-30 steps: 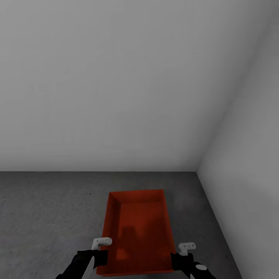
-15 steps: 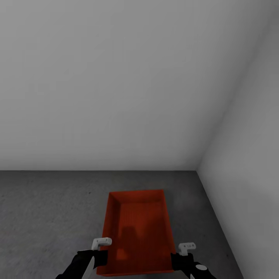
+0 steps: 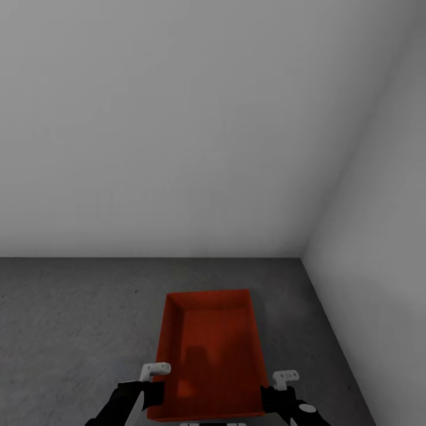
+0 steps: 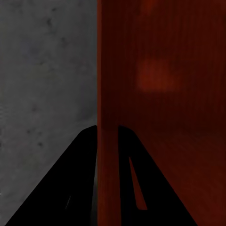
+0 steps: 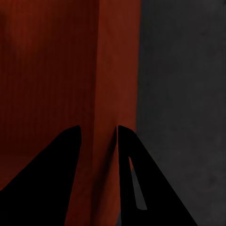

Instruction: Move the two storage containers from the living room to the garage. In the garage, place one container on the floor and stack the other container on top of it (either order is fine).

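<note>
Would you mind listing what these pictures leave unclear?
- Head view: the storage container's underside is hidden by the box itself, so contact with the floor is unclear.
- Head view: both arms are cut off by the bottom edge.
- Second container: whether there is one cannot be told.

I count one rust-red storage container [image 3: 210, 352], two black grippers, a left gripper [image 3: 155, 384] and a right gripper [image 3: 273, 387], two white-grey walls [image 3: 177, 130] and one concrete floor [image 3: 71, 319].
</note>
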You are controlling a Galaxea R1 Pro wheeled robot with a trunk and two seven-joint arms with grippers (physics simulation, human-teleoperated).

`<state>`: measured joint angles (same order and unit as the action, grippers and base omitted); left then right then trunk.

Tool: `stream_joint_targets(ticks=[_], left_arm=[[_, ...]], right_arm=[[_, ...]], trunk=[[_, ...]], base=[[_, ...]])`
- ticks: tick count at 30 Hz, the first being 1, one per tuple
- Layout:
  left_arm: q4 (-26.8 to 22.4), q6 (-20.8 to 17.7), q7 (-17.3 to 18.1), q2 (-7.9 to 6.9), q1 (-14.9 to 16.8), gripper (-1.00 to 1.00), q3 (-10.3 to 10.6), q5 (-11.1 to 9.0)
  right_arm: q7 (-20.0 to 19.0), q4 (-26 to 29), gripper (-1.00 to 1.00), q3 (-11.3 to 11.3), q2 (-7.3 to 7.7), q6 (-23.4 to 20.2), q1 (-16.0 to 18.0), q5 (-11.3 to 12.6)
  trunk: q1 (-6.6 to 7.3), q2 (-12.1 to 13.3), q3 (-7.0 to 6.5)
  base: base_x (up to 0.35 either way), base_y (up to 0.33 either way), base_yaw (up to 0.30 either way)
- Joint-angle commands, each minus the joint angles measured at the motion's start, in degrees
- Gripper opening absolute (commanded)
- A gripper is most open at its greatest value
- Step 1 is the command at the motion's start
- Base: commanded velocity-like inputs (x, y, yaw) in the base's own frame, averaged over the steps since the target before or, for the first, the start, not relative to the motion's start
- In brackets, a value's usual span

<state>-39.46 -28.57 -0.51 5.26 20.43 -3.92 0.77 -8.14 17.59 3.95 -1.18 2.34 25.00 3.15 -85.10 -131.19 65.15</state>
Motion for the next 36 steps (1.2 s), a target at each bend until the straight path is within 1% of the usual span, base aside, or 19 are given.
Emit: stream_joint_targets(ticks=[1, 12, 24, 34, 35, 36], left_arm=[[-1.41, 4.05, 0.07, 2.32, 0.05, -1.00, -0.47, 0.02], [-1.41, 4.05, 0.07, 2.35, 0.05, -1.00, -0.47, 0.02], [-1.41, 4.05, 0.07, 2.37, 0.04, -1.00, -0.47, 0.02], [-1.41, 4.05, 0.07, 2.34, 0.05, -1.00, -0.46, 0.02], [-0.14, 0.16, 0.09, 0.56, 0.04, -1.00, -0.41, 0.23], [-0.15, 0.30, -0.15, 0.76, 0.04, -1.00, -0.42, 0.28]], right_arm=[[-0.12, -0.26, -1.00, 1.68, -1.46, 0.21, -0.04, 0.28], [-0.13, -0.28, -1.00, 1.68, -1.46, 0.21, -0.04, 0.28], [-0.14, -0.28, -1.00, 1.68, -1.46, 0.21, -0.04, 0.28], [-0.14, -0.28, -1.00, 1.68, -1.46, 0.21, -0.04, 0.28], [0.29, -0.36, -1.00, 0.84, -0.17, 0.30, -0.04, 0.32], [0.40, -0.40, -1.00, 0.84, -0.44, 0.30, -0.04, 0.31]], trunk=[[0.01, -0.02, 0.05], [0.01, -0.02, 0.05], [-2.63, -4.83, 2.20], [-2.63, -4.83, 2.20], [-2.63, -4.83, 2.20], [-2.63, -4.83, 2.20]], base=[[0.000, 0.000, 0.000], [0.000, 0.000, 0.000], [0.000, 0.000, 0.000], [0.000, 0.000, 0.000], [0.000, 0.000, 0.000], [0.000, 0.000, 0.000]])
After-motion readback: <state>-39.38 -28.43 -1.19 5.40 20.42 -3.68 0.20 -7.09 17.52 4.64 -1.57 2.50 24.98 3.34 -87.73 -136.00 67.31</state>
